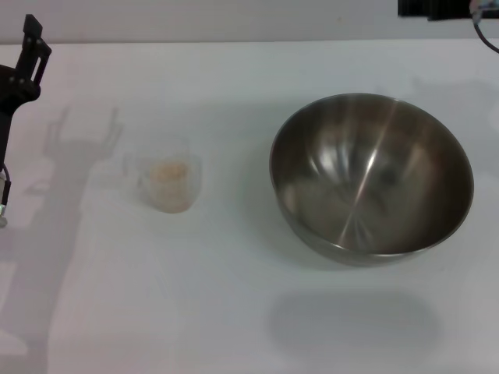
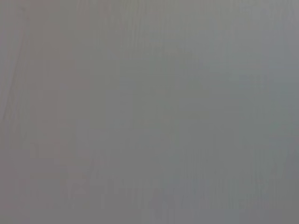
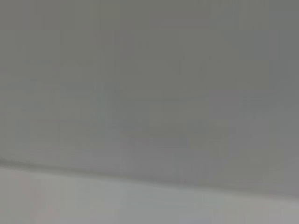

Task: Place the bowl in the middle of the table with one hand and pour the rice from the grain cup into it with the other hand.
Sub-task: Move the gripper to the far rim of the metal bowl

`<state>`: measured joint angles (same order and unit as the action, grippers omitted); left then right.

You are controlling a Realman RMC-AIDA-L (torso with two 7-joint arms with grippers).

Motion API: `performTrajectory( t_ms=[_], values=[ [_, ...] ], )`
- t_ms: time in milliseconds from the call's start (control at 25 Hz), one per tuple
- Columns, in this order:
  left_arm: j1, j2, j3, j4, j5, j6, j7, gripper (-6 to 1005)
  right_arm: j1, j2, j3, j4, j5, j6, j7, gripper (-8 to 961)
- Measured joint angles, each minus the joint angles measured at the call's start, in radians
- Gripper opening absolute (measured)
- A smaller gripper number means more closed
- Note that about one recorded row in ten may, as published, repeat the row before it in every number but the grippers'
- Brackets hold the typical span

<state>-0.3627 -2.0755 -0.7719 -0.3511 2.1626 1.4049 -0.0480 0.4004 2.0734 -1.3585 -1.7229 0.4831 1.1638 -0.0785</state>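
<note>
Grain cup [image 1: 169,185] with rice [image 1: 170,171] is seen left of centre on worktop [image 1: 234,312], well apart from bowl [image 1: 371,178] at right. Left pincer [image 1: 31,48] is raised at far left edge, nothing held; it is open.

A bare test bench, like a robotics lab setup rather than a home kitchen. A plain white table [image 1: 234,312] meets a blank pale wall [image 1: 218,19], with a black robot arm [image 1: 19,74] at its edge.
</note>
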Motion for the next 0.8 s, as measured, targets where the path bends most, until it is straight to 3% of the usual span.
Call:
performTrajectory(
  t_ms=[160,360,800],
  values=[
    [0.0,0.001,-0.002,0.001,0.0,0.005,0.0,828,0.099,-0.005,0.081,0.034,-0.007,0.267,-0.009,607],
    [-0.003,0.002,-0.011,0.001,0.0,0.006,-0.001,829,0.138,-0.016,0.096,0.105,-0.055,0.352,-0.03,599],
    [-0.015,0.003,-0.015,0.001,0.0,0.006,-0.001,829,0.149,-0.019,0.115,0.254,-0.069,0.354,-0.113,582]
  ],
)
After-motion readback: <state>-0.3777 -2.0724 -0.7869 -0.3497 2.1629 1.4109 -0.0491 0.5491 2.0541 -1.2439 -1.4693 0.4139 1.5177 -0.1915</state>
